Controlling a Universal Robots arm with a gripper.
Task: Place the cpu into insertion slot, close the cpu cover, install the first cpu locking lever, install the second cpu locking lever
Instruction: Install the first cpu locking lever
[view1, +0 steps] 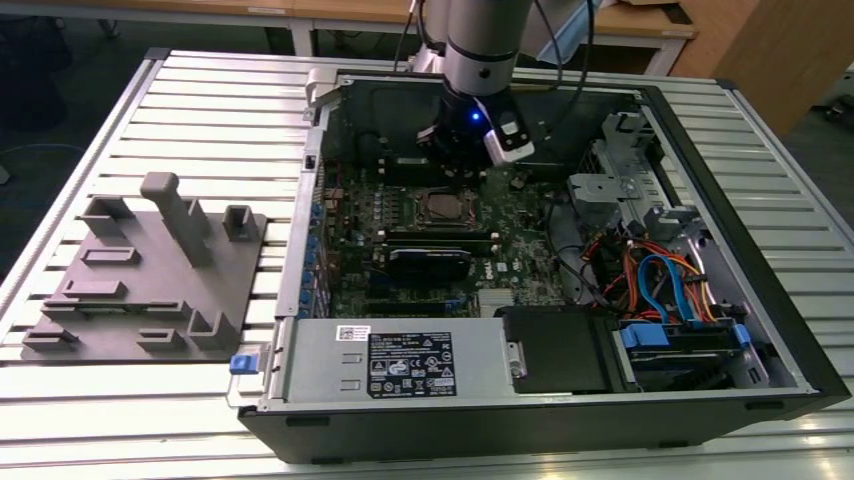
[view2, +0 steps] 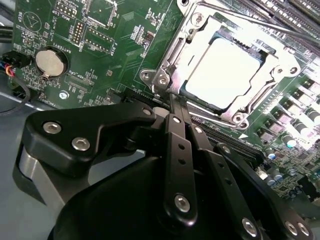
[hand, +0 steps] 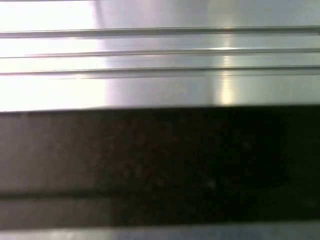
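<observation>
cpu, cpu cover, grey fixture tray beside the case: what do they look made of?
cpu: metal lid, pale silver, satin, glares under the light.
cpu cover: stamped steel by the look, bright, sharp highlights on bent edges.
fixture tray: matte grey, no shine, probably plastic.

The cpu cover (view2: 172, 52) rises just ahead of the gripper (view2: 176, 111), blocking its way forward. To its side, the low board (view2: 117, 65) toward the coin battery (view2: 52, 62) lies open.

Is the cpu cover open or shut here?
Shut: in the second wrist view the cpu cover lies flat, framing the cpu, whose pale face shows through its window.
</observation>
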